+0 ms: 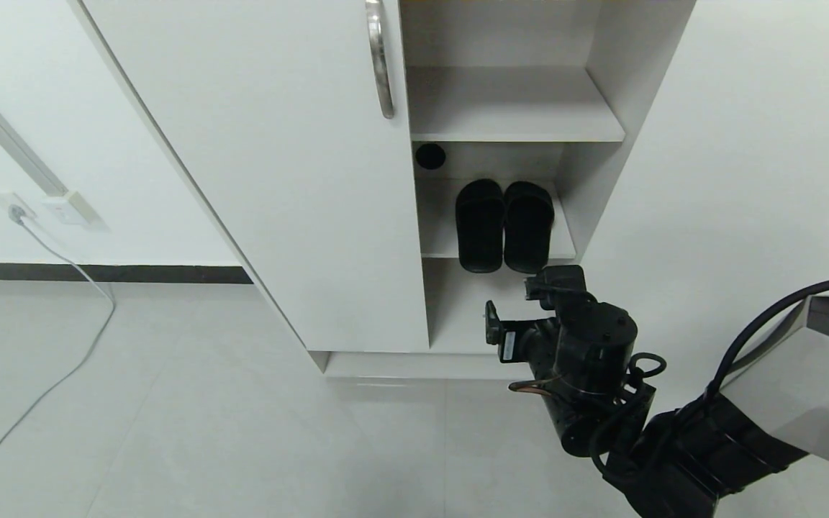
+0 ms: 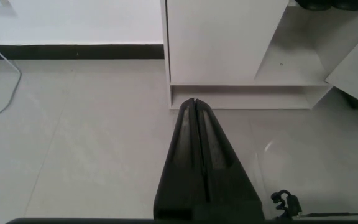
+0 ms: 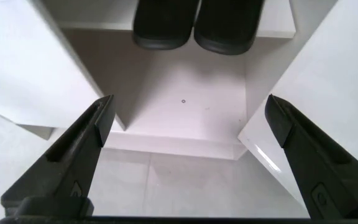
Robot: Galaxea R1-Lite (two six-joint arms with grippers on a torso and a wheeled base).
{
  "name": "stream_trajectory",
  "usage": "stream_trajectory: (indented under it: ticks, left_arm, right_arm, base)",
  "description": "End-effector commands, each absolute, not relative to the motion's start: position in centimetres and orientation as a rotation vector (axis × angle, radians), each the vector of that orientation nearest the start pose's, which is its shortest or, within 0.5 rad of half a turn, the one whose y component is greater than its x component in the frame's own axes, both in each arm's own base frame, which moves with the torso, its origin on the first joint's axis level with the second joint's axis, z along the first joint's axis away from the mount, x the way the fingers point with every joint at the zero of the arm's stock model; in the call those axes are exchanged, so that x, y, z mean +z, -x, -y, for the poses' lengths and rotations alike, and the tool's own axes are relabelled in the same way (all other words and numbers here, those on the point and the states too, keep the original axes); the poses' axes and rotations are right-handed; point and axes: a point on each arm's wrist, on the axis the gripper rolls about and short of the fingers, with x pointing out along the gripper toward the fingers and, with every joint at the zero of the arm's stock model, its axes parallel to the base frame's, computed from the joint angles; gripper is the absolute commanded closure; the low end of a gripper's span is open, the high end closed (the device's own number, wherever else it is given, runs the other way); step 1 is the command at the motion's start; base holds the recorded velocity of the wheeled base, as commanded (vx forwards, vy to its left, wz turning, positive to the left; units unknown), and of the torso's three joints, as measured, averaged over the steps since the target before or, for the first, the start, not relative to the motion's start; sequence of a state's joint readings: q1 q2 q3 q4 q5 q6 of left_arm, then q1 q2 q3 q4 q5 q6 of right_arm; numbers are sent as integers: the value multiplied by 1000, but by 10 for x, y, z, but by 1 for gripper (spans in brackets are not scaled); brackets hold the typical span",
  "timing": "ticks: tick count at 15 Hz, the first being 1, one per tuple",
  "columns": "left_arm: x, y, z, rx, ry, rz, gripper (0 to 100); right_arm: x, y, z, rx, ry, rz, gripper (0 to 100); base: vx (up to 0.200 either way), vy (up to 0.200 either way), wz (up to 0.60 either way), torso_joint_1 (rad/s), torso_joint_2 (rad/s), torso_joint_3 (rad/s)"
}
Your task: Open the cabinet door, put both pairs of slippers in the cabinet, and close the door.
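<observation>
A pair of black slippers (image 1: 504, 224) lies side by side on the middle shelf (image 1: 565, 248) of the white cabinet; their heels overhang the shelf edge in the right wrist view (image 3: 194, 25). My right gripper (image 1: 522, 298) hovers just in front of the bottom compartment (image 3: 185, 99), below the slippers, open and holding nothing (image 3: 188, 118). My left gripper (image 2: 194, 109) is shut and empty, low over the floor, pointing at the cabinet's base (image 2: 241, 96).
The cabinet's right door (image 1: 745, 144) stands swung open beside my right arm. The left door (image 1: 278, 158) with its metal handle (image 1: 380, 57) is closed. A grey cable (image 1: 62, 360) trails from a wall socket (image 1: 15, 212) across the tiled floor.
</observation>
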State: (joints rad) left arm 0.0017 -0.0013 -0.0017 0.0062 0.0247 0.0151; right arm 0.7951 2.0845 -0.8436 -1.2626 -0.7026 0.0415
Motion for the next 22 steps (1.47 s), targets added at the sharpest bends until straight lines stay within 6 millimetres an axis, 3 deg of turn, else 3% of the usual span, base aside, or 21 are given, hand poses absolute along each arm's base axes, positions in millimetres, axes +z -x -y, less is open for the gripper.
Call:
stream_trajectory:
  ticks: [1, 22]
  left_arm:
    - [75, 23, -1, 26, -15, -5, 100]
    - [75, 23, 0, 25, -15, -5, 100]
  right_arm:
    - [122, -271, -256, 94, -57, 15, 0]
    - [117, -270, -256, 95, -42, 4, 0]
  base:
    - [0, 0, 0, 0, 0, 0]
    - [0, 0, 0, 0, 0, 21]
